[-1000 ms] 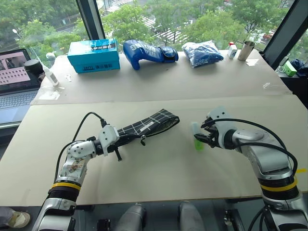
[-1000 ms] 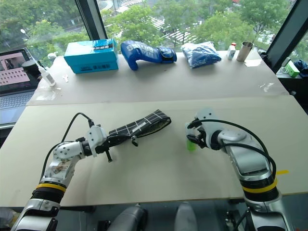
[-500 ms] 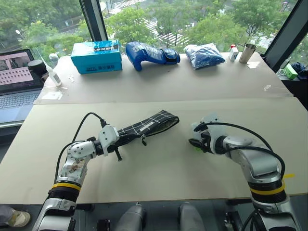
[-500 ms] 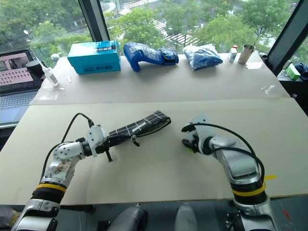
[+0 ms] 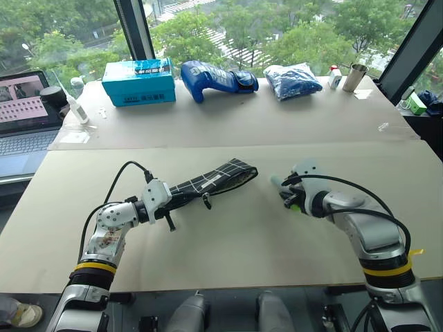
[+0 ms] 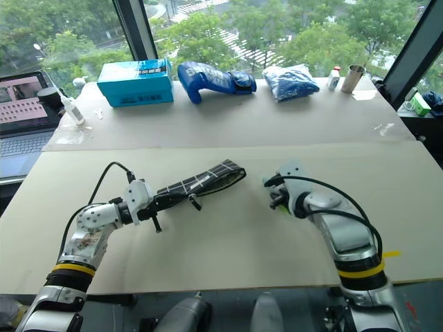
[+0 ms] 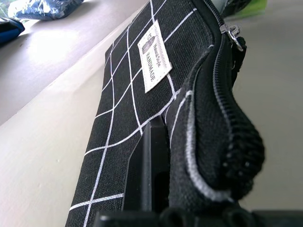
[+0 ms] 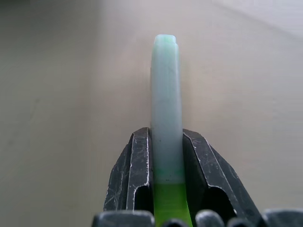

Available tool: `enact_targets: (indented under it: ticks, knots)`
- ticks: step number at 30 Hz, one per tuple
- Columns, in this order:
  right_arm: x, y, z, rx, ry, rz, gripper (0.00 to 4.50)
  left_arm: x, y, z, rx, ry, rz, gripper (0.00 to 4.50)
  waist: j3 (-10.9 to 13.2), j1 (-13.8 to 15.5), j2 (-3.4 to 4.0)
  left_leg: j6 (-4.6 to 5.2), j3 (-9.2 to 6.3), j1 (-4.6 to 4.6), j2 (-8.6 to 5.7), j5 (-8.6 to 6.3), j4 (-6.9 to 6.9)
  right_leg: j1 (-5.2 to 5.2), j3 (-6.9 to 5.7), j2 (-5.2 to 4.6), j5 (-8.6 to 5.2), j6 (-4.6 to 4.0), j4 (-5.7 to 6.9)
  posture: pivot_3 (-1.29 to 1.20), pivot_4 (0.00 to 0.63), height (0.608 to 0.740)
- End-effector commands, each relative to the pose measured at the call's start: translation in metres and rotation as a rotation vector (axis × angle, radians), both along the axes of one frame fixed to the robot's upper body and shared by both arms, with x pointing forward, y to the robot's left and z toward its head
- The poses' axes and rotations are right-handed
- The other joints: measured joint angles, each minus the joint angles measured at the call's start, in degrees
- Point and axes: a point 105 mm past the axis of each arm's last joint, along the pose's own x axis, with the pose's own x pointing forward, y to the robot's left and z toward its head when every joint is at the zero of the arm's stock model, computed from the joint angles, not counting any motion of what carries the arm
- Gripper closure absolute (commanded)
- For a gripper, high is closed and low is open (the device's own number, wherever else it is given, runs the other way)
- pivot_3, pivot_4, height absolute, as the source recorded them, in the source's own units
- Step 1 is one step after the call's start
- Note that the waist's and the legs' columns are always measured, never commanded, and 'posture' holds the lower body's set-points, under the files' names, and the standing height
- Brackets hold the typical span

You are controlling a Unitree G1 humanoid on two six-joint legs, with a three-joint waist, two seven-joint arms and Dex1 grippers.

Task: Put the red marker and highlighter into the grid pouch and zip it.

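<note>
The grid pouch (image 5: 216, 178), black with white lines and a small white label (image 7: 155, 56), is held just above the table with its zipper mouth gaping. My left gripper (image 5: 181, 198) is shut on its near end. To its right, my right gripper (image 5: 291, 197) is shut on the highlighter (image 8: 166, 109). The green body sits between the fingers (image 8: 137, 161) and the pale cap (image 5: 277, 181) sticks out toward the pouch. The red marker is out of view.
Along the far side of the table lie a teal box (image 5: 137, 80), a blue glove (image 5: 214, 75), a blue bag (image 5: 294, 77) and a metal cup (image 5: 354, 72). A laptop (image 5: 24, 104) and a white bottle (image 5: 73, 104) stand at the far left.
My right gripper has closed on the highlighter. The left gripper and the pouch have stayed put.
</note>
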Motion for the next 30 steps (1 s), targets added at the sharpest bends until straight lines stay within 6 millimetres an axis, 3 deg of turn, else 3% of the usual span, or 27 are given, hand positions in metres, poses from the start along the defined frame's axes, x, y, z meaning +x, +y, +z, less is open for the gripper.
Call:
enact_targets:
  ticks: [1, 3, 7, 12, 19, 30]
  knots:
    - [-0.006, 0.016, 0.096, -0.054, -0.392, 0.22, 4.06, 0.002, -0.002, 0.01, -0.001, -0.036, -0.014, 4.5, 0.0, -0.04, 0.0, -0.01, 0.01, -0.02, 0.01, 0.0, 0.0, -0.02, 0.0, 0.01, 0.0, 0.0, 0.0, 0.0, 0.15, 0.74]
    - [-0.018, 0.028, 0.112, -0.103, -0.458, 0.352, 4.06, 0.003, -0.002, 0.01, -0.001, -0.036, -0.014, 4.5, 0.01, -0.05, 0.02, 0.0, 0.08, -0.05, 0.0, 0.0, -0.05, -0.06, -0.01, 0.01, 0.0, 0.0, -0.03, 0.0, 0.15, 0.74]
    - [-0.033, 0.043, 0.121, -0.185, -0.504, 0.524, 4.06, 0.002, -0.003, 0.01, -0.004, -0.038, -0.012, 4.5, 0.0, -0.12, 0.0, 0.04, 0.19, -0.01, 0.11, -0.03, -0.08, 0.03, -0.08, 0.09, -0.01, 0.01, -0.14, 0.0, 0.15, 0.74]
    - [-0.06, 0.061, 0.104, -0.309, -0.443, 0.756, 4.06, 0.0, -0.003, 0.009, -0.006, -0.034, -0.013, 4.5, 0.01, 0.01, -0.01, 0.05, 0.21, -0.09, 0.07, -0.03, -0.05, 0.02, -0.06, 0.03, 0.0, 0.01, -0.19, 0.0, 0.15, 0.74]
    - [-0.05, 0.058, 0.077, -0.676, -0.533, 0.827, 4.06, -0.001, -0.002, 0.008, -0.005, -0.032, -0.015, 4.5, 0.01, 0.01, -0.01, 0.04, 0.26, -0.07, 0.06, -0.03, -0.05, 0.0, -0.06, 0.04, -0.01, 0.01, -0.17, 0.0, 0.15, 0.74]
    - [-0.044, 0.068, 0.042, -0.838, -0.527, 0.921, 4.06, 0.001, -0.002, 0.011, -0.003, -0.038, -0.018, 4.5, 0.01, 0.02, -0.01, 0.01, 0.27, -0.08, 0.06, -0.01, -0.06, -0.03, -0.06, 0.05, -0.01, 0.01, -0.16, 0.0, 0.15, 0.74]
